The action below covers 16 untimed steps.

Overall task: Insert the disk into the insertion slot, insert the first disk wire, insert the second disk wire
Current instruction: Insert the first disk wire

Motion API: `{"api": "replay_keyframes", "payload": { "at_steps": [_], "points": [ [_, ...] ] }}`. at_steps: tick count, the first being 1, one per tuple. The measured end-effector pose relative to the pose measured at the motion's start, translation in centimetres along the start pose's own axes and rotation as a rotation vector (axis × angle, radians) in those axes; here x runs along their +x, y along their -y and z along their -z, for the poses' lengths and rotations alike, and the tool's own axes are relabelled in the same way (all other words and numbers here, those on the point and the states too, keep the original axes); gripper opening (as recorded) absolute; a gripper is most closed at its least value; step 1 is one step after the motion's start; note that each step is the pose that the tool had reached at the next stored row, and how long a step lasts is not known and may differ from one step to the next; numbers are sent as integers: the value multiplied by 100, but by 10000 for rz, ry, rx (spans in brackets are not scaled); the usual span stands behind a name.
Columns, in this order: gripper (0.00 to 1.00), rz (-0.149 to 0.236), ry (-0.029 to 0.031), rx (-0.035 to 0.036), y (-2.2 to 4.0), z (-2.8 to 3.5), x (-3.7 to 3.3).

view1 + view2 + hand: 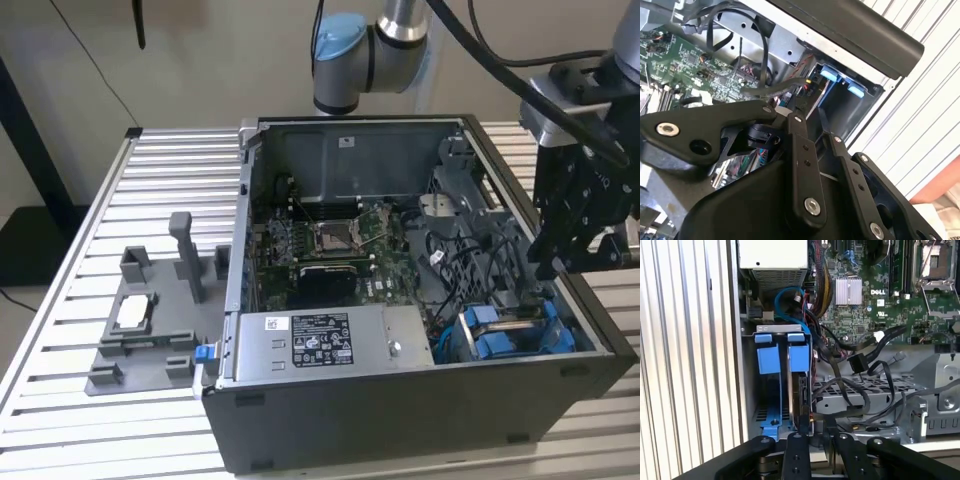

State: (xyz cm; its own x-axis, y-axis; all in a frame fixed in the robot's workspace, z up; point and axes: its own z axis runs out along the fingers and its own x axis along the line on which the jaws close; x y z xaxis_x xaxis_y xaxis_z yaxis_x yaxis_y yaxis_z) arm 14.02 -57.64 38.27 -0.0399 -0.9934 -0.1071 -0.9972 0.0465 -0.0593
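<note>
Right, I've got the gripper [558,262] hanging over the corner of the open computer case [400,420] that houses the insertion slot [478,345], just above the slot's blue trim. The disk [515,322] is down in that slot, standing on edge between the blue tabs. In the first wrist view the disk [801,390] sits in one bay of the insertion slot [781,329], and the gripper [817,426] is poised just beside the disk's exposed end. A tangle of black cables [860,390] lies next to the slot, and one runs across toward the claw. I can tell that the claw is apart and not clamped on anything, because both wrist views show a gap between its fingers. In the second wrist view the gripper [810,110] points at the slot, with what looks like a small plug [811,81] between the two. The power-supply box [320,340] lies right alongside the slot, and the motherboard [330,240] is just beyond that. The case rests on the slatted table [170,180], where a grey fixture [150,320] stands well apart from the slot, beyond the case's far wall.
</note>
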Motion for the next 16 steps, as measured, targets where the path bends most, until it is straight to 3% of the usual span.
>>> {"api": "replay_keyframes", "payload": {
  "at_steps": [16],
  "points": [
    [27,2,-2,4,-280,64,-246]
  ]
}}
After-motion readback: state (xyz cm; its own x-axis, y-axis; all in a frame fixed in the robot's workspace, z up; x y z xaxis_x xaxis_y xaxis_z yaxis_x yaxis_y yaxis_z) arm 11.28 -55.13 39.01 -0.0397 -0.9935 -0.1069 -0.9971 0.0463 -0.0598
